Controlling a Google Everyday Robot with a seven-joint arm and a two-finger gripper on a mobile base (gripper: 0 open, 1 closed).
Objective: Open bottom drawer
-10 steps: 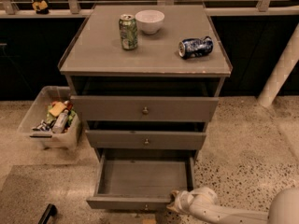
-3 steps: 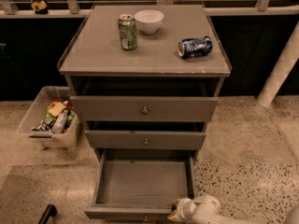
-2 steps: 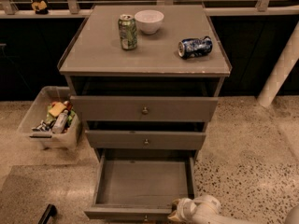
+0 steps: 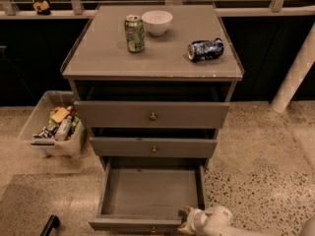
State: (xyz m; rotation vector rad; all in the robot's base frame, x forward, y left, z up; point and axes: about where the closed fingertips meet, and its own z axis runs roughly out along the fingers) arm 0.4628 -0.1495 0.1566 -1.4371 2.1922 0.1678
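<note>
1. Camera view: the bottom drawer (image 4: 150,191) is seen pulled open at 6 o'clock, lowest in the cabinet (image 4: 98,58).
2. The gripper (image 4: 186,222) is pictured at the drawer's 5 o'clock corner; its grip is open.

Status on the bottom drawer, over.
Gripper at bottom drawer front's right corner. Drawer pulled well out. Dark object on floor to its left, apart.

The bottom drawer (image 4: 150,193) stands pulled far out, its grey inside showing. The gripper (image 4: 185,220) sits at the drawer's front right corner, below the front edge of the tabletop (image 4: 106,58). A green can (image 4: 134,33) and a white bowl (image 4: 157,22) stand near the tabletop's middle, and a blue can (image 4: 205,49) lies on its side near the right edge.
</note>
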